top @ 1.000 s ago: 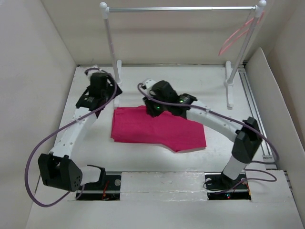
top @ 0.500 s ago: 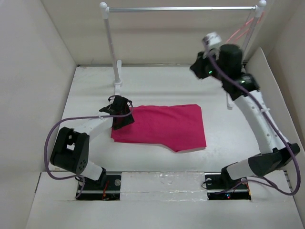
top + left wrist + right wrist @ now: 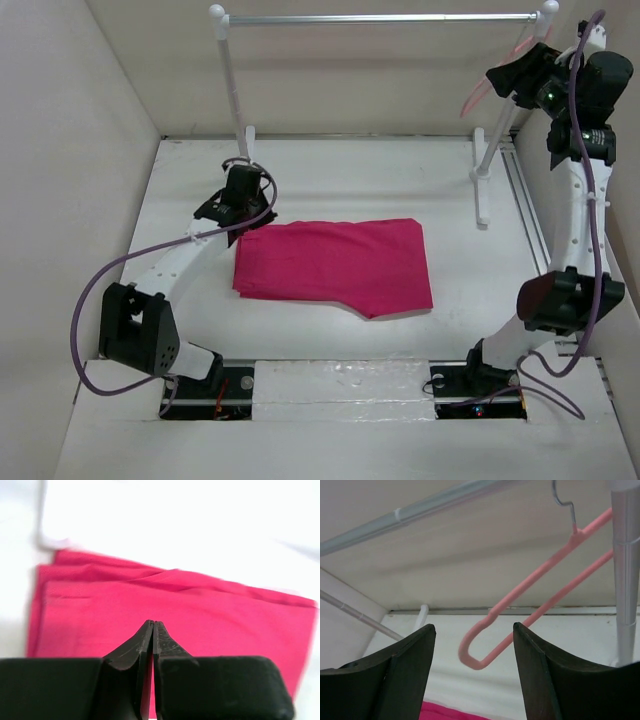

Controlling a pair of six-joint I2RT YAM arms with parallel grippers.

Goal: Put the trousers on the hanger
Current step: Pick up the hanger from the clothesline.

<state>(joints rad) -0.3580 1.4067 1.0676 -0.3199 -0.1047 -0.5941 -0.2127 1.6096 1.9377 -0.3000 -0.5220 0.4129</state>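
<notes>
Left claw [image 3: 152, 625]: fingers pressed together, nothing between them, at the far-left corner of the trousers [image 3: 335, 262]; contact unclear. Trousers lie folded on the table [image 3: 330, 170]. Right claw [image 3: 473, 626]: spread wide, empty, before the hanger [image 3: 535, 574], whose right end is hidden behind the post [image 3: 626, 580].

The big magenta-pink cloth trousers [image 3: 335, 262] are looking soft and matt, with a fine weave showing up close. The thin pale-pink hanger [image 3: 530, 587] is looking like smooth plastic, and its little hook [image 3: 573, 516] is shining like metal wire. The silver bar of the rack [image 3: 380, 17] is gleaming like smooth metal. The white counter [image 3: 400, 170] is looking smooth and dull. The black left pincer [image 3: 152, 624] is looking like matt plastic.
</notes>
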